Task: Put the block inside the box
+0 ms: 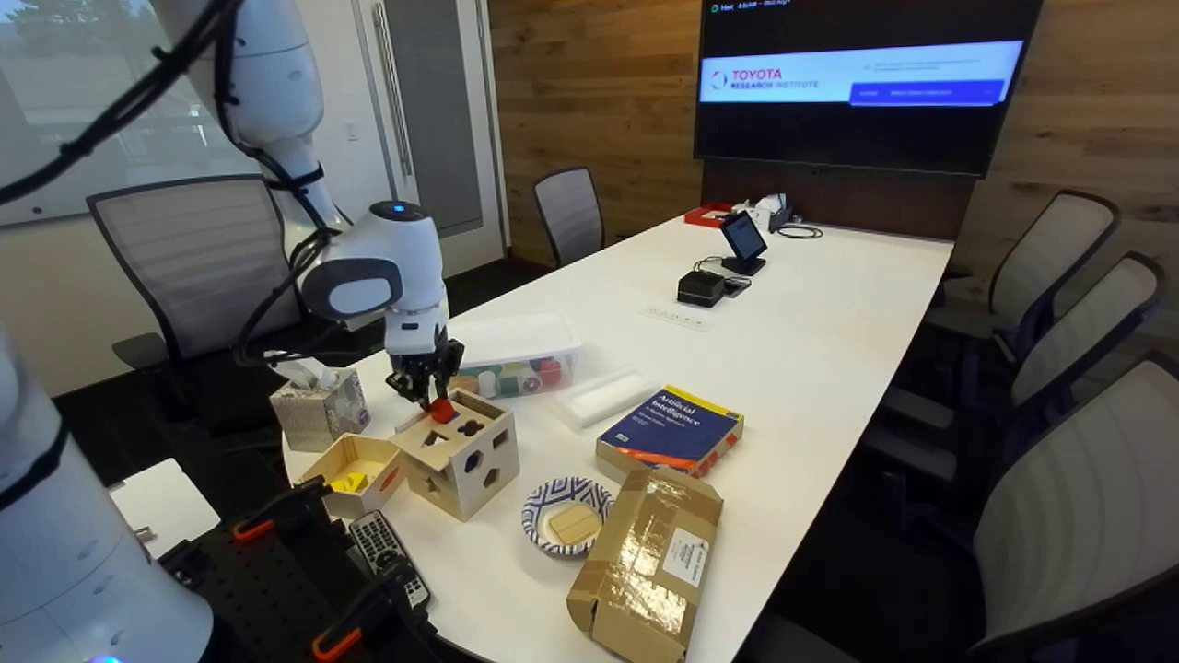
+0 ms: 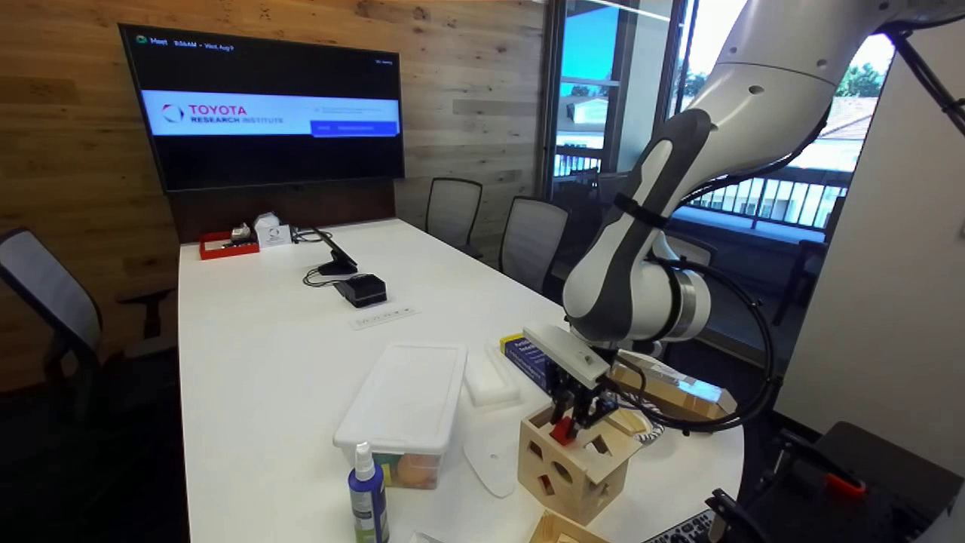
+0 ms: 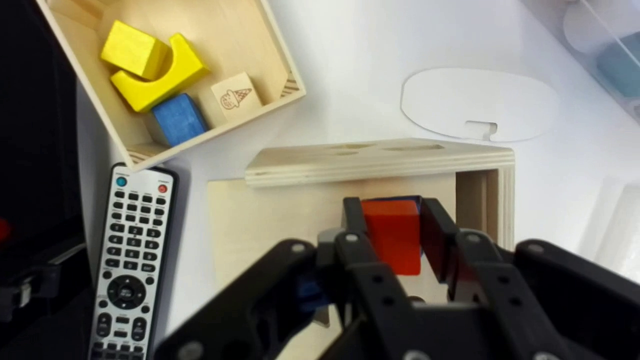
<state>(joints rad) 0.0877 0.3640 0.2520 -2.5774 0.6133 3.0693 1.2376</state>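
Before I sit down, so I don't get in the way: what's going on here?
A robot arm is working here. Its hand holds a red block at the top face of a wooden shape-sorter box. The block shows above that face, so it isn't fully inside; whether part of it is in, I can't tell. Other blocks lie in an open wooden tray beside the box.

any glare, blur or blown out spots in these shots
In an exterior view, the package shows glare; in an exterior view, the window is partly washed out; in the wrist view, the gripper blurs near the bottom edge, the remote is sharper.
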